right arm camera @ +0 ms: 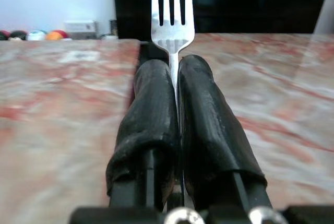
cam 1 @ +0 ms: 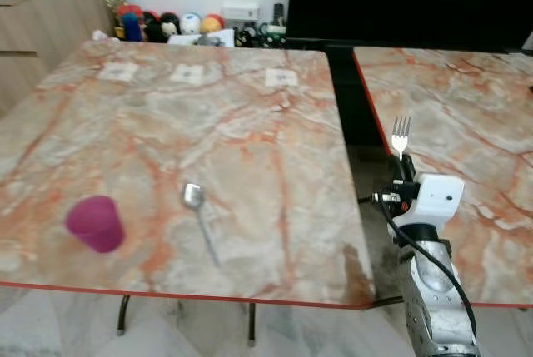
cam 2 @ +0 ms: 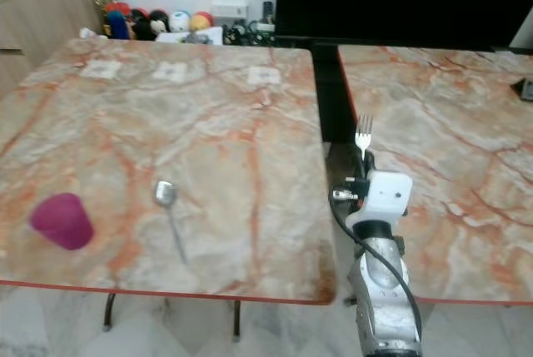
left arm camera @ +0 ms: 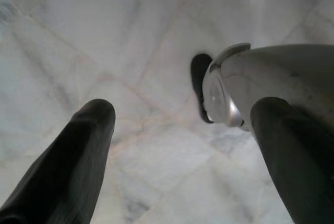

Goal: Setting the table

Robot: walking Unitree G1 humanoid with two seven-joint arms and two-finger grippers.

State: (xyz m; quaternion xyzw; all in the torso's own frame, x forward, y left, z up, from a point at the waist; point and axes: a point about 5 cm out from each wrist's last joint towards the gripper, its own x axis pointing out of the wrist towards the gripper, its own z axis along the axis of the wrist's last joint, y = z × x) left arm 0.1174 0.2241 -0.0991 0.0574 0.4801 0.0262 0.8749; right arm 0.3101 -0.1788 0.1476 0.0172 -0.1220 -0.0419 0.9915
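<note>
Fork (cam 1: 400, 135) level, clenched in right gripper (right arm camera: 175, 72) between 2 tables; left gripper (left arm camera: 182, 130) released, floorward.

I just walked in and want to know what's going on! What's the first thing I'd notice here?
A shiny fork points straight forward, pinched in the robot's right end effector over the gap between two marble tables. On the left table, near its front edge, a spoon lies flat with a pink cup standing to its left. The left end effector hangs open above the floor.
</note>
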